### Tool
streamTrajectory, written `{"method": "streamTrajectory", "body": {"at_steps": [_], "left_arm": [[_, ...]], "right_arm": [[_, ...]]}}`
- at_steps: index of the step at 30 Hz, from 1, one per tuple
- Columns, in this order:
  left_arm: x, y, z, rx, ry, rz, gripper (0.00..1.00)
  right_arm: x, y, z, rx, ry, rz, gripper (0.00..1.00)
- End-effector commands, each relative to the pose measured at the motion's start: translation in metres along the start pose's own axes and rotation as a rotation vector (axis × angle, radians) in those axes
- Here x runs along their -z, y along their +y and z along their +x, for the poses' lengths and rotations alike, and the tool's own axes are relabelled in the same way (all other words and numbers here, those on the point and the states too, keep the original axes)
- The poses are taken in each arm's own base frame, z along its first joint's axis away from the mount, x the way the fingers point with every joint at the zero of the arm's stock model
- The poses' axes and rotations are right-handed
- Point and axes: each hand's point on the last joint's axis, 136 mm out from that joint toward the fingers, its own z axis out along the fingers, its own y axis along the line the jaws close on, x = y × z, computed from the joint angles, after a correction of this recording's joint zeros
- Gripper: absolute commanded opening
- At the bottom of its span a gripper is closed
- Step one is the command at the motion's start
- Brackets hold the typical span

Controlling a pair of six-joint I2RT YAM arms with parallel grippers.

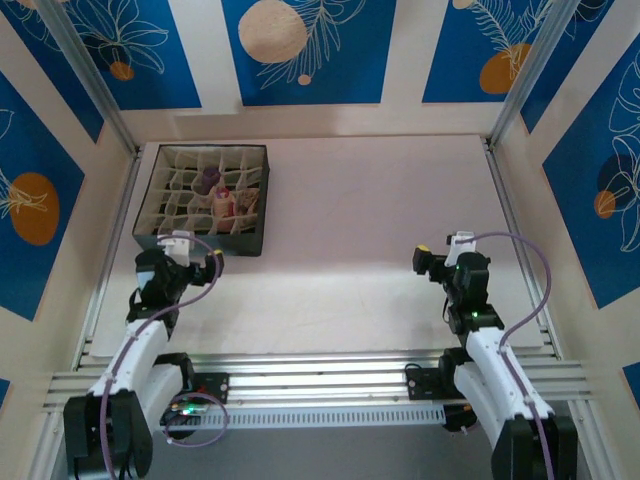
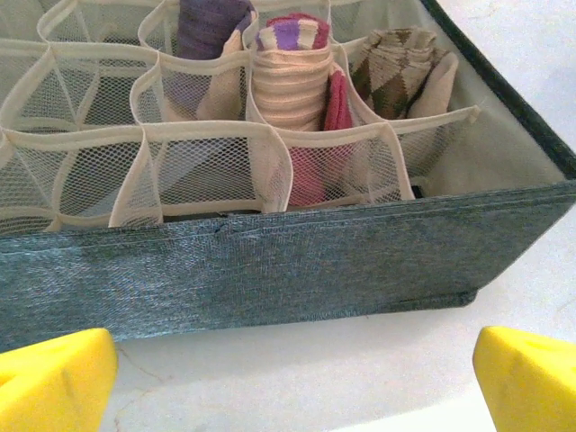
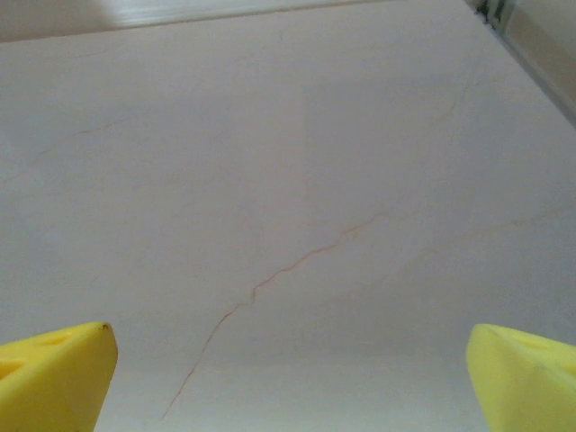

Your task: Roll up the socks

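**Three socks [image 2: 292, 85] look rolled and filed, and both arms are free**

We find the purple sock [image 2: 211, 36], the striped sock [image 2: 290, 99] with its red toe, and the argyle sock [image 2: 400, 58] each bundled up and standing in its own mesh cell of the organizer box [image 2: 270, 270]. The three cells sit close together, set back from the box's near wall and toward its right side. In the top view the box sits at the far left of the worktop [image 3: 297, 180].

The left end effector [image 2: 292, 387] hangs just in front of the box's near wall, its fingers spread wide with nothing between them. The right end effector [image 3: 288, 378] is well apart from the box, over bare worktop, equally wide and empty.

We judge the task to be at or very near its end: each sock we can see is already compact and stowed, and no loose sock lies between the arms. We cannot tell how tight the rolls are below the cell rims. What remains, as we read it, is at most a tidy-up and drawing the arms back.
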Motion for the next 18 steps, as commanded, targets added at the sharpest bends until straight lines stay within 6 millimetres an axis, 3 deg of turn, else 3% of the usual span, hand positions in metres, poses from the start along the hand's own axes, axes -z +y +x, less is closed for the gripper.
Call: {"method": "streamTrajectory", "body": {"at_steps": [1, 6, 18], "left_arm": [[-0.006, -0.006, -0.021, -0.02, -0.134, 0.037, 1.0], [-0.021, -0.016, -0.016, -0.073, -0.139, 0.092, 1.0], [-0.055, -0.019, -0.032, -0.165, -0.18, 0.084, 1.0]], "right_arm": [[-0.013, 0.004, -0.01, -0.056, -0.05, -0.049, 0.99], [-0.03, 0.007, -0.016, -0.014, -0.058, -0.068, 0.99], [-0.059, 0.019, -0.036, 0.05, -0.129, -0.145, 0.99]]}}
